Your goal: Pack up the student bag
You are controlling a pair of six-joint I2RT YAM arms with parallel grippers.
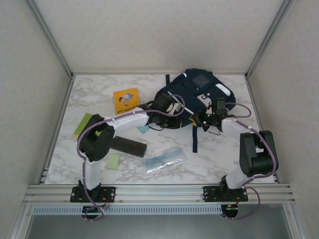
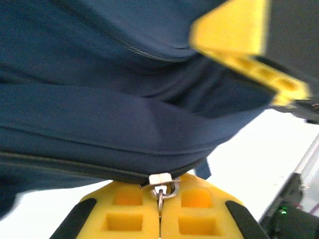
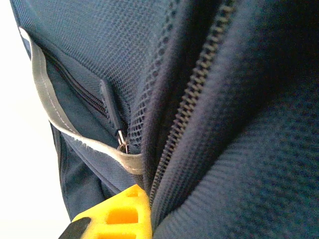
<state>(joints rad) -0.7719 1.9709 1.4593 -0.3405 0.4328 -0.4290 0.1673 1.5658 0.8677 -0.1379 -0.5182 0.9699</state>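
The student bag [image 1: 199, 87], dark navy with a grey patch and white stripes, lies at the back centre of the table. My left gripper [image 1: 167, 109] is at its left side. In the left wrist view this gripper [image 2: 160, 188] is shut on the metal zipper pull [image 2: 160, 181] of the bag's zipper [image 2: 60, 167]. My right gripper [image 1: 212, 113] is at the bag's near right edge. In the right wrist view this gripper [image 3: 152, 201] is shut on bag fabric beside a zipper track [image 3: 187, 114]; one yellow finger [image 3: 117, 214] shows and the other is hidden by cloth.
On the table lie an orange book [image 1: 126, 99], a green pad [image 1: 83, 124], a small green block [image 1: 113, 161], a black rectangular case [image 1: 128, 146] and a clear plastic packet [image 1: 164, 159]. A dark strap [image 1: 195, 139] hangs toward the front. Frame posts border both sides.
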